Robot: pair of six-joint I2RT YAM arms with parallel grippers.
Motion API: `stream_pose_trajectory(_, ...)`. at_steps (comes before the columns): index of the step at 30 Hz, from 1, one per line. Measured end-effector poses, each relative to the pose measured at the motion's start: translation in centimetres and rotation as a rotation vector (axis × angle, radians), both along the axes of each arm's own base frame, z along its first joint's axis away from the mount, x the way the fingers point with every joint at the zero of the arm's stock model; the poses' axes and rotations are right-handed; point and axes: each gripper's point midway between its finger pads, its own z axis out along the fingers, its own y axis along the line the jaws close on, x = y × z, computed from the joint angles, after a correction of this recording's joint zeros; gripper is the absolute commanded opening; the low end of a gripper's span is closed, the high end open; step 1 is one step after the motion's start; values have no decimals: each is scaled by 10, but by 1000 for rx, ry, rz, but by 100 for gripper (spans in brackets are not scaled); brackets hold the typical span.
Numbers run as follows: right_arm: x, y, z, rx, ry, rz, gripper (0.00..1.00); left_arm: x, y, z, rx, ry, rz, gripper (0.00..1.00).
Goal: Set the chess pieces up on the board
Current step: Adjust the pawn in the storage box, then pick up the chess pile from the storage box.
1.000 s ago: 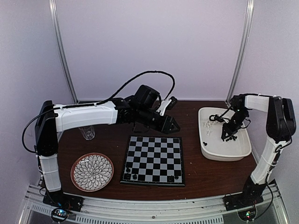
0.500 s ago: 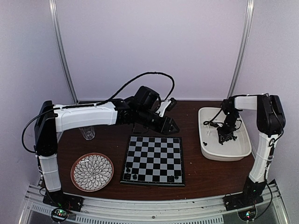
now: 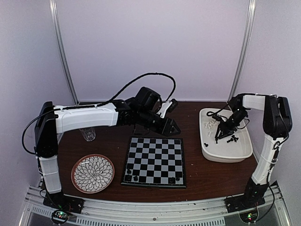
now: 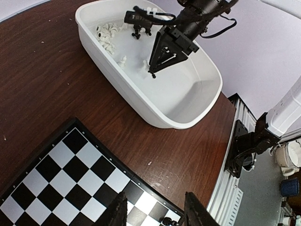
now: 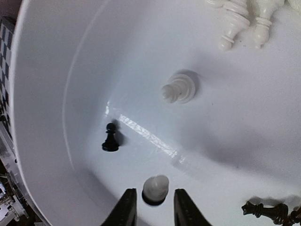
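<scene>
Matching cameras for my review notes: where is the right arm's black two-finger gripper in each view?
Top external: black right gripper, right side, down in the white rectangular tub.
Left wrist: gripper upper centre, over that tub.
Right wrist: gripper at bottom edge, flanking a small white chess piece.
Shared landmark: the tub.

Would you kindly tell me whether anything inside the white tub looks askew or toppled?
Yes. In the tub, two white chess pieces lie on their sides at the top of the right wrist view, and a black piece lies flat at the lower right, rather than standing.
</scene>
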Motion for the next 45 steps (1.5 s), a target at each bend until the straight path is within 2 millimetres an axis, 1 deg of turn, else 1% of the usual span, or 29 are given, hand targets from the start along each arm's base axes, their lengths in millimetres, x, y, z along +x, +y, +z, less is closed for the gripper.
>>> stream_pose_trajectory(2, 2, 5, 13, 49, -26, -8, 52, 0, 0, 0, -1, 0, -1, 42)
stream_pose_trajectory(3, 3, 6, 17, 57, -35, -12, 55, 0, 0, 0, -1, 1, -1, 42)
stream_pose_trajectory(4, 4, 7, 21, 61, -47, -11, 56, 0, 0, 0, -1, 1, -2, 42)
stream_pose_trajectory(6, 5, 10, 29, 82, -72, -6, 55, -1, 0, 0, -2, 2, -4, 42)
stream_pose_trajectory(9, 6, 12, 34, 102, -83, -12, 46, -1, 0, 0, -2, 4, -5, 42)
stream_pose_trajectory(11, 7, 11, 31, 96, -90, -17, 38, -1, 0, 0, -2, 4, -6, 42)
stream_pose_trajectory(12, 7, 11, 30, 87, -89, -18, 36, -1, 0, 0, -2, 4, -6, 42)
stream_pose_trajectory(14, 8, 10, 26, 60, -93, -14, 32, -1, 0, 0, -1, 5, -6, 42)
stream_pose_trajectory(16, 9, 10, 24, 31, -102, 1, 31, -2, 0, 0, 1, 6, -6, 42)
stream_pose_trajectory(18, 9, 14, 21, 14, -100, 19, 32, -2, 0, -1, 3, 7, -6, 42)
stream_pose_trajectory(20, 8, 21, 16, 11, -89, 37, 39, -2, 0, -1, 4, 7, -6, 42)
stream_pose_trajectory(22, 5, 31, 9, 8, -71, 66, 43, -2, 0, -1, 4, 7, -6, 42)
stream_pose_trajectory(26, 0, 48, -1, -5, -47, 110, 44, -2, 0, -1, 4, 7, -6, 42)
stream_pose_trajectory(29, -2, 57, -7, -14, -32, 122, 43, -2, 0, -1, 5, 7, -6, 42)
stream_pose_trajectory(34, 3, 54, -16, -57, -31, 104, 40, -2, 0, -1, 6, 6, -5, 42)
stream_pose_trajectory(35, 4, 52, -17, -67, -35, 99, 38, -2, 0, -1, 6, 6, -5, 42)
stream_pose_trajectory(38, 10, 50, -23, -88, -51, 93, 27, -2, 0, -2, 6, 6, -5, 42)
stream_pose_trajectory(40, 15, 49, -24, -100, -69, 86, 23, -2, 0, -2, 6, 6, -5, 42)
stream_pose_trajectory(42, 18, 47, -25, -111, -81, 81, 23, -3, 0, -2, 7, 6, -6, 42)
stream_pose_trajectory(43, 20, 46, -25, -117, -86, 80, 25, -3, 0, -2, 7, 6, -6, 41)
stream_pose_trajectory(44, 20, 46, -25, -122, -89, 79, 30, -3, 0, -2, 7, 6, -7, 41)
stream_pose_trajectory(45, 21, 44, -25, -129, -91, 76, 33, -4, 0, -2, 7, 6, -8, 42)
